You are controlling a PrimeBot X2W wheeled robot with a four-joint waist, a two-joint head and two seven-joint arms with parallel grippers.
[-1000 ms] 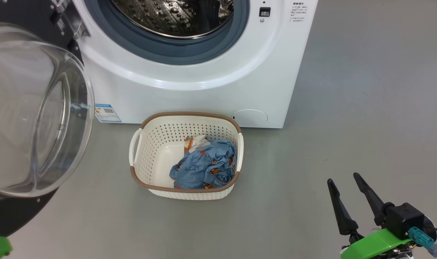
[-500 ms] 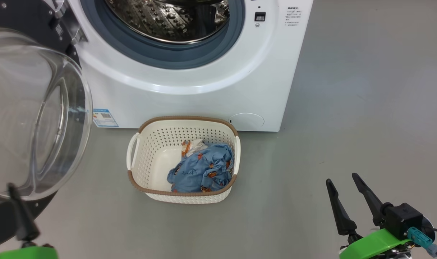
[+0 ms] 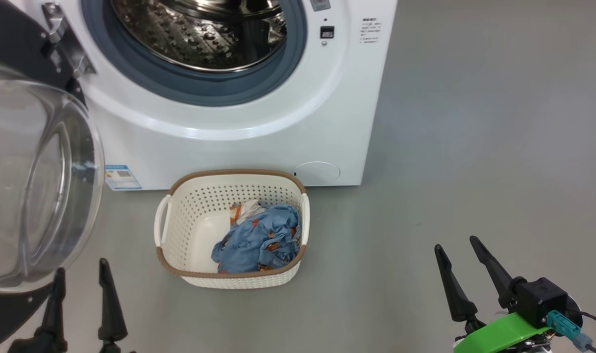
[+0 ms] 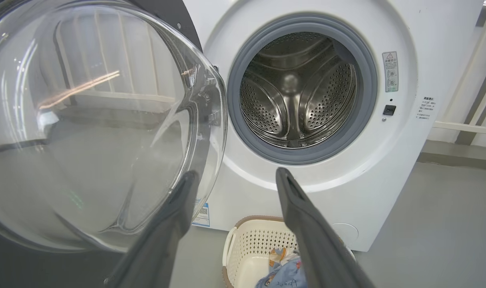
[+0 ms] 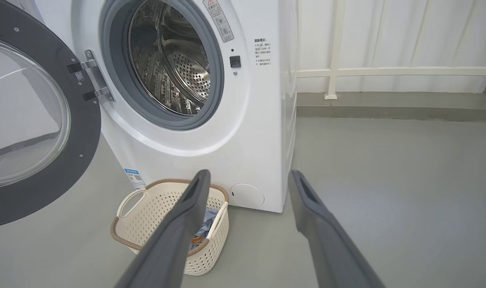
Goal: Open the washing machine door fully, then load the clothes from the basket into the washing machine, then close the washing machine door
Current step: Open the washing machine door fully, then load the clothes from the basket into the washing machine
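Note:
The washing machine stands ahead with its steel drum bare. Its door is swung wide to the left, black rim and glass bowl facing me. The cream basket sits on the floor before the machine. Light-blue clothes lie bunched in its right half. My left gripper is open and empty, low at the left just below the door. My right gripper is open and empty at the lower right, well clear of the basket.
Grey floor spreads to the right of the machine. A white railing and curtain stand behind at the right. A round cap sits low on the machine's front, a blue label at its lower left.
The camera has shifted, sliding the whole scene left and down. My left gripper has moved into the head view at the lower left, both fingers now showing spread apart. The right gripper keeps its pose.

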